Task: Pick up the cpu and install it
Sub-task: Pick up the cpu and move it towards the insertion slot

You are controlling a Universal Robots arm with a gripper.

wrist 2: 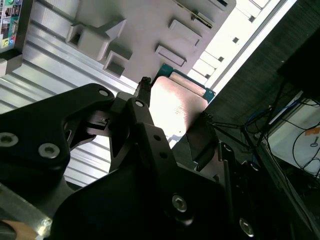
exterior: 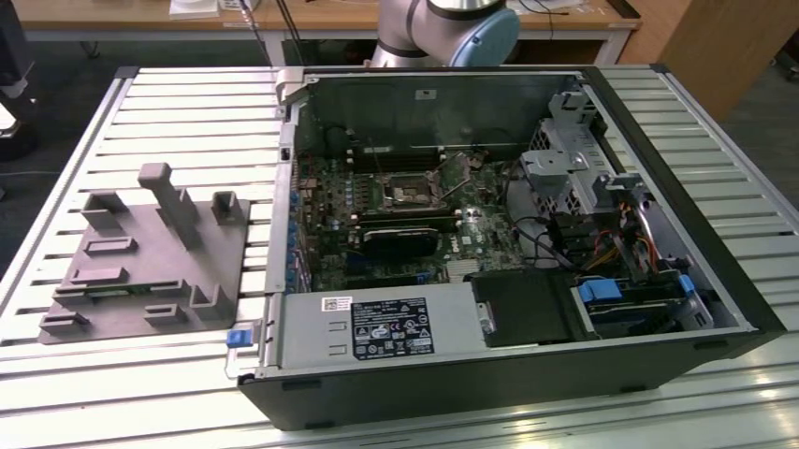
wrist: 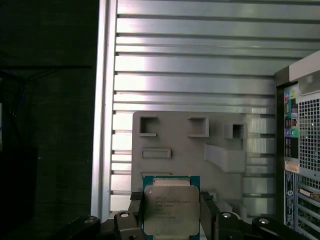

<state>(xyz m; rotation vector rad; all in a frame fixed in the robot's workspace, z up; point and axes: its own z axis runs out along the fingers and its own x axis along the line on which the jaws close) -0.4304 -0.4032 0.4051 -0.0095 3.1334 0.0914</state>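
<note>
Silver-topped cpu [wrist: 170, 209]: clamped at opposite edges by the tool [wrist: 170, 214].
Grey fixture block [wrist: 200, 145]: seen beyond the cpu, on the bench [wrist: 200, 65].

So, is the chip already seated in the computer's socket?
No, in the first wrist view the chip is gripped in the claw, with the grey fixture block behind it.
</note>
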